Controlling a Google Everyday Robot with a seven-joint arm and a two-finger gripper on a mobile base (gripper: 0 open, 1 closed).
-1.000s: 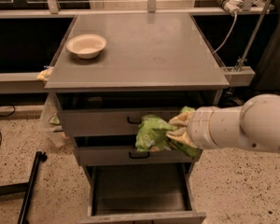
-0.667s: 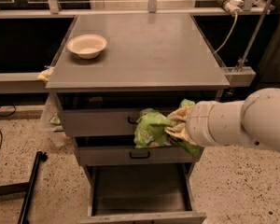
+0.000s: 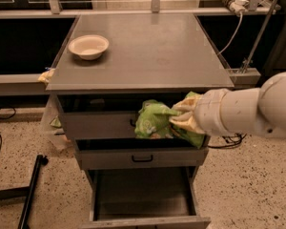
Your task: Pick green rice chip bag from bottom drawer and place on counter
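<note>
The green rice chip bag (image 3: 154, 119) hangs in front of the cabinet's top drawer, just below the counter's front edge. My gripper (image 3: 179, 114) is shut on the bag's right end, with cream fingers (image 3: 183, 123) pinching it; the white arm reaches in from the right. The bottom drawer (image 3: 142, 213) is pulled open below, its grey tray bare. The counter (image 3: 148, 51) is a flat grey top above the bag.
A round cream bowl (image 3: 88, 46) stands at the counter's back left. The middle drawer (image 3: 142, 157) with a black handle is shut. A black stand leg (image 3: 31, 192) lies on the speckled floor at left. Cables and a rail post (image 3: 250, 46) stand at right.
My gripper has lifted the bag upward, from level with the middle drawer to in front of the top drawer.
</note>
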